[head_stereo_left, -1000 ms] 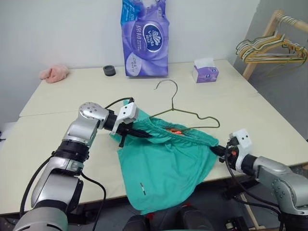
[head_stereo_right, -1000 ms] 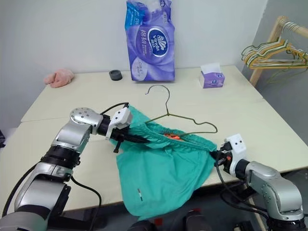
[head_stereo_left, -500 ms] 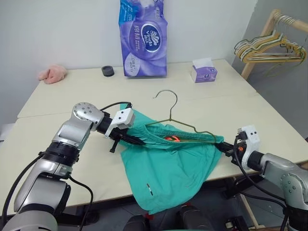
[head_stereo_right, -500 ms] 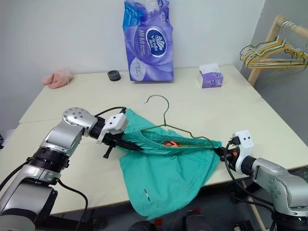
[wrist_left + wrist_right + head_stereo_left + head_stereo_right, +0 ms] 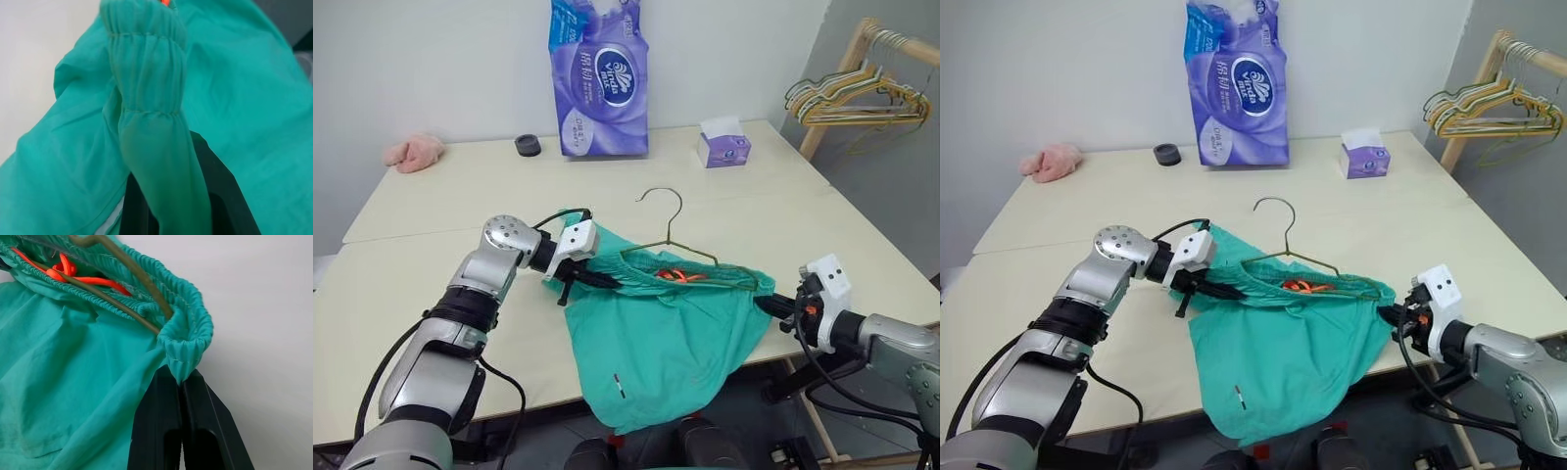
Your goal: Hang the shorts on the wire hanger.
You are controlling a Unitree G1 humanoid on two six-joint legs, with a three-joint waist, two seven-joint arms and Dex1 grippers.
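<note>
At the table's near edge: the shorts (image 5: 661, 338) hang half off, waistband stretched left to right.
Handling: light, limp cloth that likely sags and slides; best held at the gathered elastic corners.
Wire hanger (image 5: 683, 257): thin, springy; body sits inside the waistband, hook pointing far.
Left gripper (image 5: 605, 281): clamped on the left waistband end.
Right gripper (image 5: 771, 305): pinching the right corner.
Table (image 5: 431, 211): flat, pale.

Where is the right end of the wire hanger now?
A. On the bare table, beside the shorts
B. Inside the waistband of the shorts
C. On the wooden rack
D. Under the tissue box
B: in the right wrist view the hanger runs inside the shorts' waistband.
</note>
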